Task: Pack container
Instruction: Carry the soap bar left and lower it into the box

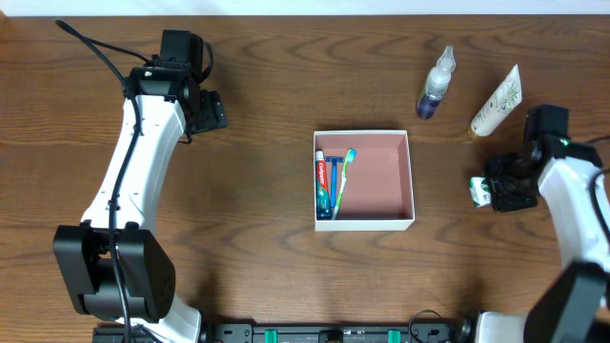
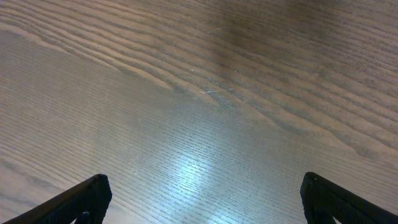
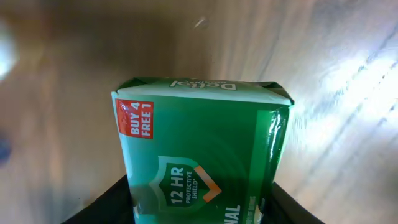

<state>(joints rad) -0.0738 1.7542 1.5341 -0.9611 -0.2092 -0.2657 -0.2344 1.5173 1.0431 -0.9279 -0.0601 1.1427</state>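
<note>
Pickup step: my right end effector [image 1: 488,193] grips the packet [image 3: 199,155]; my left end effector [image 1: 211,110] hangs open, idle. Well off the right one's left side sits the box [image 1: 381,181], so next I lift and carry across.

The packet [image 3: 202,155] in the right pincer [image 3: 199,208] is green with a red corner patch, white lettering and an orange-edged shield. The container [image 1: 381,181] left of it has white walls and a pinkish-brown inside. The table [image 2: 199,93] shows brown wood grain.
</note>
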